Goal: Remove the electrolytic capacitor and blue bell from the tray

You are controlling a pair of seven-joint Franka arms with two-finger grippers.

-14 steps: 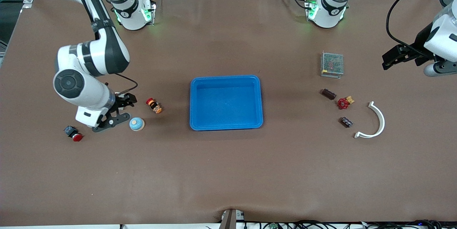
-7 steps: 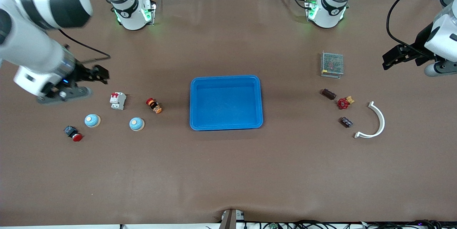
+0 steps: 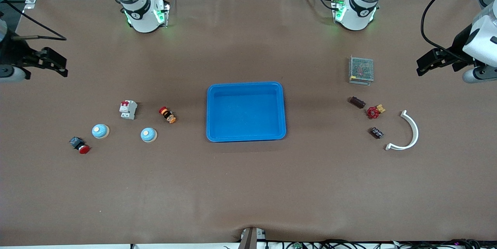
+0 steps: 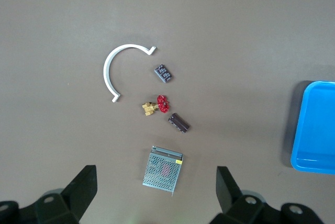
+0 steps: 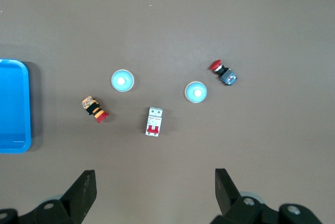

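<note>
Even, bright overhead light; the table (image 3: 248, 187) shows soft, short shadows, a faint sheen toward twelve o'clock, everything sharp.

— What gets cut off?
— The blue tray (image 4: 318, 130) runs past the edge in both wrist views.
— And the small dark parts (image 3: 376, 132)?
— Their markings are too tiny to read.

A tray (image 3: 246, 86) sits mid-desk. Toward the right arm's end lie two bells (image 3: 148, 134) (image 3: 100, 131), a breaker (image 3: 127, 109), and two push buttons (image 3: 167, 114) (image 3: 80, 145) — one nearest the tray, one outermost. Toward the left arm's end lie a mesh box (image 3: 361, 70), two capacitors (image 3: 357, 102) (image 3: 376, 132) with a valve (image 3: 374, 112) between them, and a curved bracket (image 3: 407, 132) — outermost.
</note>
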